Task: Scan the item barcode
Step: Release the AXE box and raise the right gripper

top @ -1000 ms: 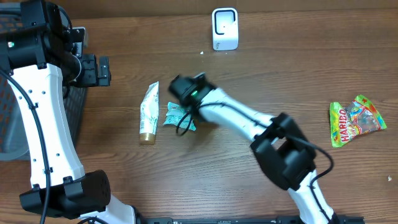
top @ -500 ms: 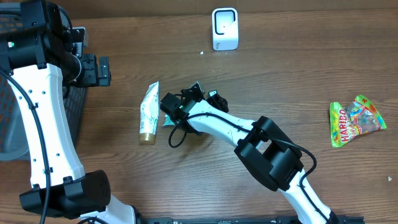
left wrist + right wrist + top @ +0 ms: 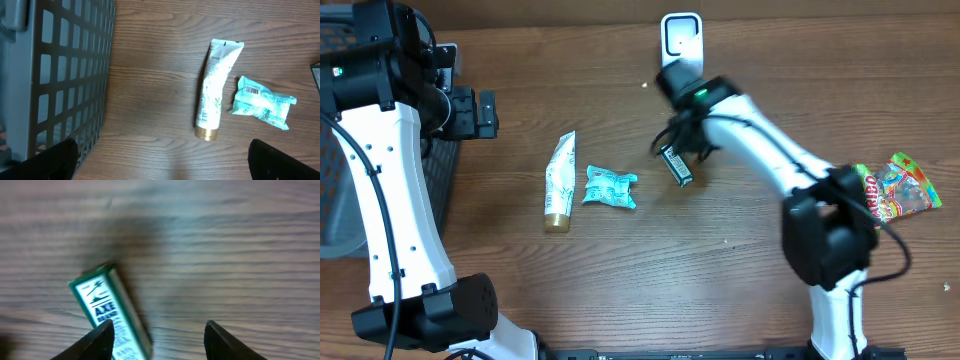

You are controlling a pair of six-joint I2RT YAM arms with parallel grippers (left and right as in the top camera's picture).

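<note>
While the green box point(image 3: 111, 311) sits near the scanner point(image 3: 681, 45), the right gripper point(image 3: 159, 341) stands spread, 1 finger beside the box, pinching nothing. Step in hand: presenting the barcode. The next move likely calls for a firm pinch, then turning the barcode toward the scanner.

Shop checkout mock-up (barcode scanner point(image 3: 681, 45), grid basket point(image 3: 20, 90))

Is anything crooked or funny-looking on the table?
Yes: the green box is tilted beside one finger of the right gripper, not between its open fingers, and looks blurred. I cannot tell whether it rests on the table. The tube and blue packet lie flat.
</note>
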